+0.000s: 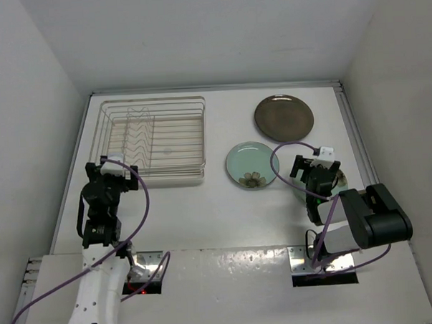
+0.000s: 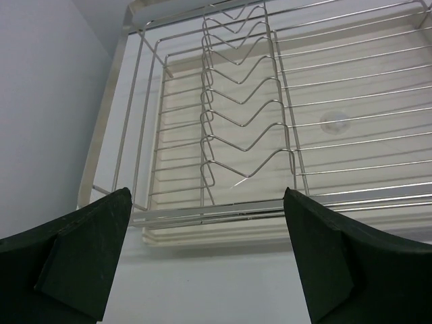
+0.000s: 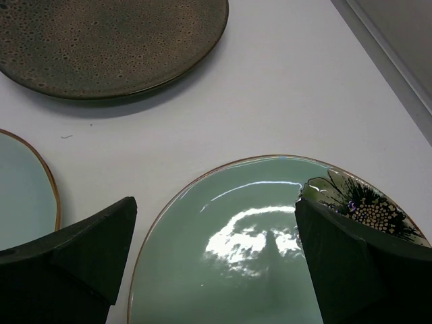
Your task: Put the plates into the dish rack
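Note:
The dish rack (image 1: 154,139) is a silver wire basket at the back left, its wavy prongs (image 2: 243,115) standing with nothing in them. My left gripper (image 1: 115,173) (image 2: 206,250) hangs open just before the rack's near rim. A dark brown plate (image 1: 283,117) (image 3: 108,40) lies flat at the back right. A mint-green plate (image 1: 250,165) (image 3: 23,192) with a brown flower lies in the middle. Another mint-green plate (image 3: 256,250) (image 1: 340,179), also flowered near its rim, lies under my right gripper (image 1: 315,173) (image 3: 216,256), which hovers open above it and holds nothing.
White walls close in the table (image 1: 225,212) on the left, back and right. The right wall's edge runs close beside the near mint-green plate. A purple cable (image 1: 280,155) loops from the right arm over the middle plate's edge.

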{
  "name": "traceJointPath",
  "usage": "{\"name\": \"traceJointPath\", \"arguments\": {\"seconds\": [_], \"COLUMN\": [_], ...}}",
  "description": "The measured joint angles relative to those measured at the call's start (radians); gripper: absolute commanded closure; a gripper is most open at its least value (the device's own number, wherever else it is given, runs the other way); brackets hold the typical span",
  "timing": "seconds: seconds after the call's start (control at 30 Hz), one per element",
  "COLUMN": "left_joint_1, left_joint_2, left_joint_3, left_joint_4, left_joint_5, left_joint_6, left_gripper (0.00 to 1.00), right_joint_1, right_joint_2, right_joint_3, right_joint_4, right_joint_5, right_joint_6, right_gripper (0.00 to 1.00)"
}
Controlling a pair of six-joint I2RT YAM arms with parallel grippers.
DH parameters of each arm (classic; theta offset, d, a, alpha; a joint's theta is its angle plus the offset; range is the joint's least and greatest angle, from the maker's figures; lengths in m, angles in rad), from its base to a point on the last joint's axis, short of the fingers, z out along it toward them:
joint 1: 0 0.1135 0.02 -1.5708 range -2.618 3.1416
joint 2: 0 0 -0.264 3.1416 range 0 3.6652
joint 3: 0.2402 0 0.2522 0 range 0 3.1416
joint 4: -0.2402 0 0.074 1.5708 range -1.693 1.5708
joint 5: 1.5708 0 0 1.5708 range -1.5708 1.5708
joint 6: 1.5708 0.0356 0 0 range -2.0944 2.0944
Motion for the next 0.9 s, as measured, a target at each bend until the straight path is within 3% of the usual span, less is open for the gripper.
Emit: {"name": "traceJointPath", "arguments": {"seconds": [0.17, 0.27, 0.4, 0.5, 0.57, 0.63, 0.7, 0.8, 0.9], "left_joint_1": [0.000, 0.000, 0.000, 0.000, 0.000, 0.000, 0.000, 0.000, 0.000], "left_joint_2": [0.000, -0.001, 0.013, 0.042, 0.066, 0.092, 0.113, 0.175, 0.253], "left_joint_3": [0.052, 0.070, 0.101, 0.142, 0.184, 0.248, 0.314, 0.441, 0.567], "left_joint_4": [-0.053, -0.036, -0.038, -0.051, -0.087, -0.163, -0.233, -0.367, -0.478], "left_joint_5": [-0.040, -0.095, -0.132, -0.124, -0.079, 0.005, 0.092, 0.203, 0.264], "left_joint_6": [0.022, 0.050, 0.098, 0.140, 0.187, 0.244, 0.287, 0.332, 0.343], "left_gripper": [0.01, 0.01, 0.01, 0.01, 0.01, 0.01, 0.01, 0.01, 0.01], "right_joint_1": [0.003, 0.066, 0.185, 0.234, 0.230, 0.153, 0.048, -0.114, -0.194], "right_joint_2": [0.000, -0.060, -0.330, -0.344, -0.318, -0.290, -0.277, -0.260, -0.168], "right_joint_3": [0.000, 0.000, 0.042, 0.251, 0.415, 0.636, 0.775, 0.853, 0.870], "right_joint_4": [0.001, -0.030, -0.283, -0.528, -0.672, -0.933, -1.068, -1.186, -1.284], "right_joint_5": [0.033, 0.077, 0.107, 0.192, 0.271, 0.129, -0.064, -0.345, -0.528], "right_joint_6": [0.007, -0.027, -0.239, -0.399, -0.361, -0.257, -0.156, 0.000, 0.118], "right_gripper": [0.00, 0.00, 0.00, 0.00, 0.00, 0.03, 0.00, 0.00, 0.00]}}
